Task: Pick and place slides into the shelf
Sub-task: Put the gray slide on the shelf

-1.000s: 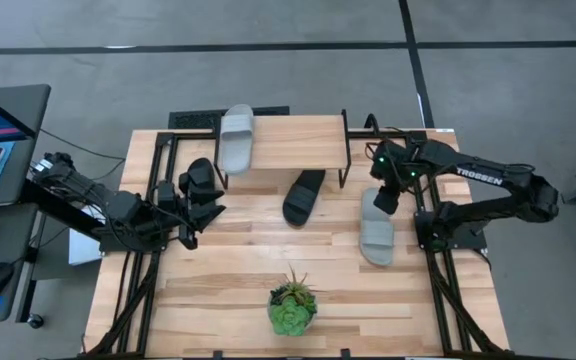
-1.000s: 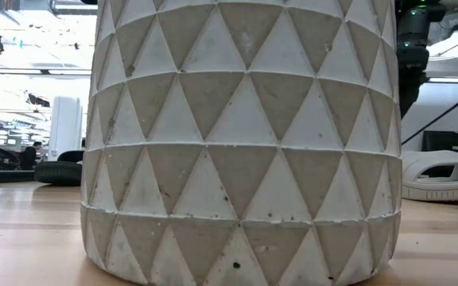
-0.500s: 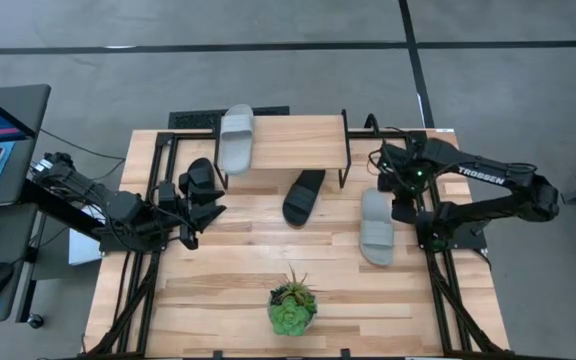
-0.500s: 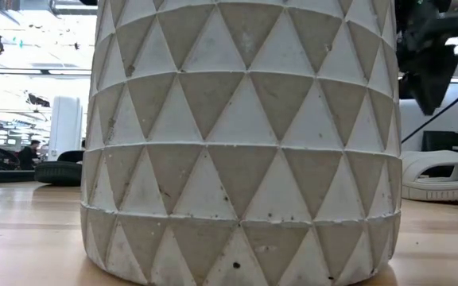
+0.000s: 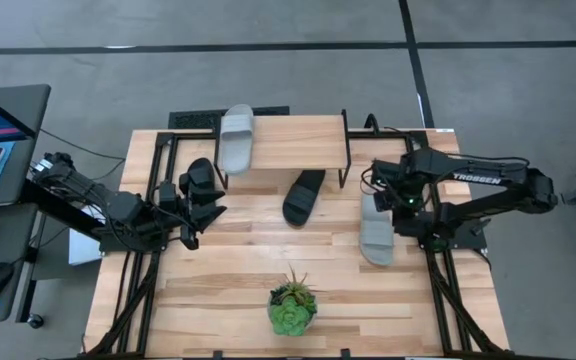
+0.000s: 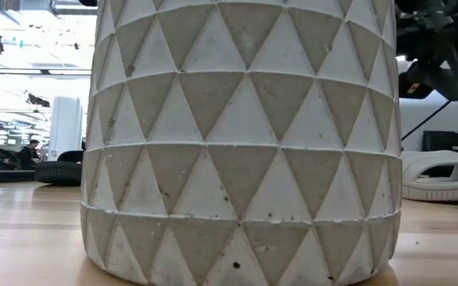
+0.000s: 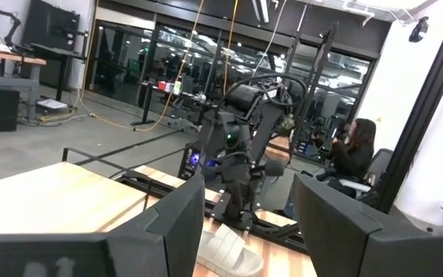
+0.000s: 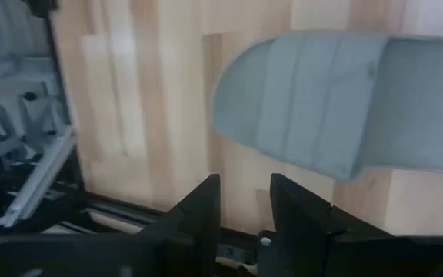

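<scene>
One light grey slide lies flat on the table near its right edge, also seen in the low view. My right gripper hovers beside its strap, tipped over, fingers a little open and touching nothing. The other grey slide lies on the shelf's plank top. A black slide sticks out from under the shelf's near edge. Another black slide lies by my left gripper. That gripper is open with nothing between its fingers.
A green plant in a pale triangle-patterned pot stands near the table's near edge and fills the low view. Bare table lies between the plant and the shelf. A person sits in the room beyond the right arm.
My right gripper has moved from above the grey slide's far end toward the table's near edge and tipped from pointing down to slanting. The grey slide has stayed where it was.
</scene>
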